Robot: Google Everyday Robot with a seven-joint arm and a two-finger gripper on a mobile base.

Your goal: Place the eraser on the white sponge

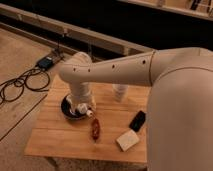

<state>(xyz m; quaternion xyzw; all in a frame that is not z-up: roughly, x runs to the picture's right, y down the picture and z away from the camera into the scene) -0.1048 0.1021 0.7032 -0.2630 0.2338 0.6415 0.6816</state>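
You're looking at the arm (115, 70) stretching in from 3 o'clock across a wooden table (55, 142), w/ the gripper (84, 109) hanging at the table's 9 o'clock side, right over a dark round dish (67, 107) and covering its 3 o'clock rim. Whether the gripper is spread or pressed together you can't tell from this angle. The eraser (137, 120), black & flat, is lying on the wood well apart from the gripper, at approx 3 o'clock from it, w/ its long side tilting toward 1 o'clock. The white sponge (128, 140) is sitting just beside the eraser, at the eraser's 7 o'clock, near the table's front edge; whether the 2 are touching you can't tell, but the eraser isn't resting on top of the sponge. 1 reddish-brown obj (95, 129), elongated, is lying btw the dish and the sponge, at the gripper's 5 o'clock and close to it. 1 white cup (120, 92) is standing upright at the eraser's 11 o'clock, partly hidden behind the arm. The arm's big white housing is filling the 3 o'clock side of the view and hiding that end of the table. Off the table, at 9–10 o'clock on the floor, cables (20, 85) are looping toward a black box (46, 62).
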